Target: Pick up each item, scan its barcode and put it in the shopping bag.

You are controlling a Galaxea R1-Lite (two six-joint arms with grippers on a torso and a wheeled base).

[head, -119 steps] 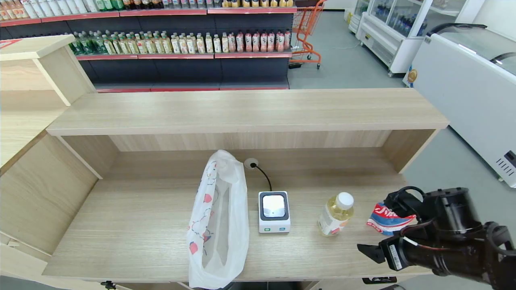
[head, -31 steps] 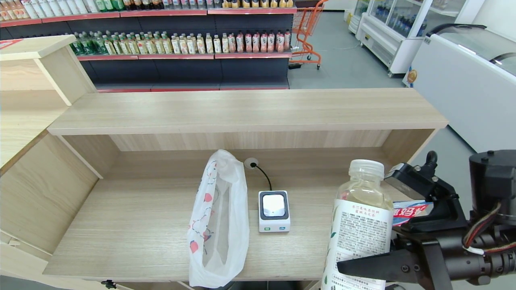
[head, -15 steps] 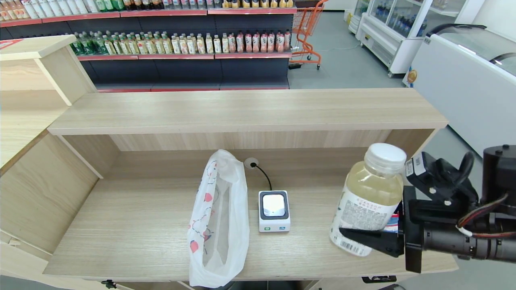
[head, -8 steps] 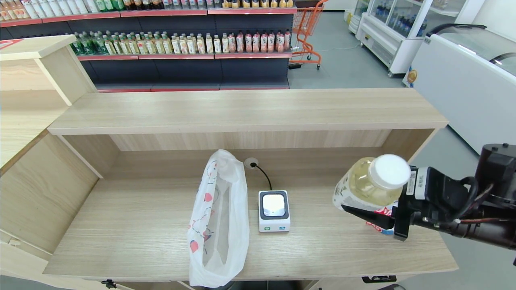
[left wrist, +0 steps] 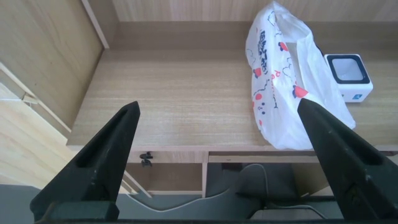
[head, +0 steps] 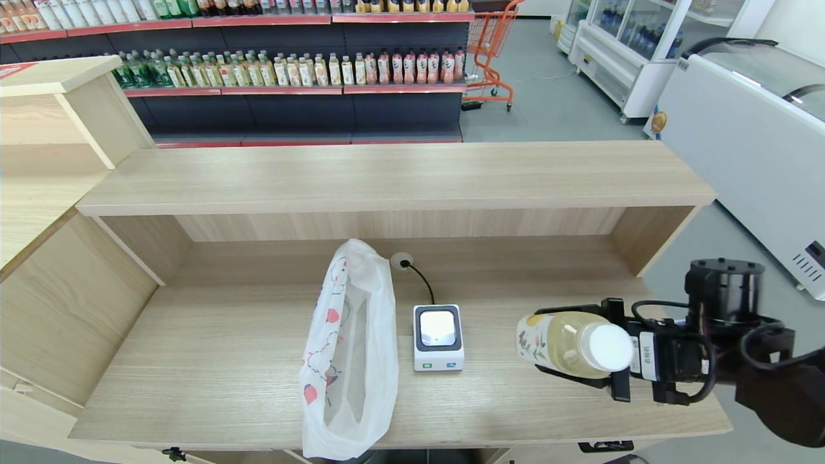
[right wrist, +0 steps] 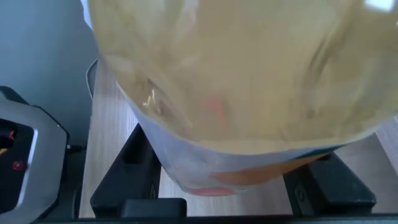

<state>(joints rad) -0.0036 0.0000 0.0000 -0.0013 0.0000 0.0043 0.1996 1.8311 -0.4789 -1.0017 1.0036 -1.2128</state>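
On counter (head: pixel 225 361): one bag (head: pixel 351 361), one scanner (head: pixel 438 336); right tool (head: pixel 545 342) pinching one bottle (head: pixel 570 341), left tool (left wrist: pixel 217 107) spread.

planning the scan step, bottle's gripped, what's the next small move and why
Likely shift the drink bottle toward the robot's left, over the barcode scanner window: the right end effector holds it on its side, beside the scanner, not above it.

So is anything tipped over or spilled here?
Only the bottle is sideways: the right end effector holds it on its side above the counter, beside the scanner, white cap on. That looks deliberate, not an accident. Nothing is spilled. The shopping bag lies limp on the counter.
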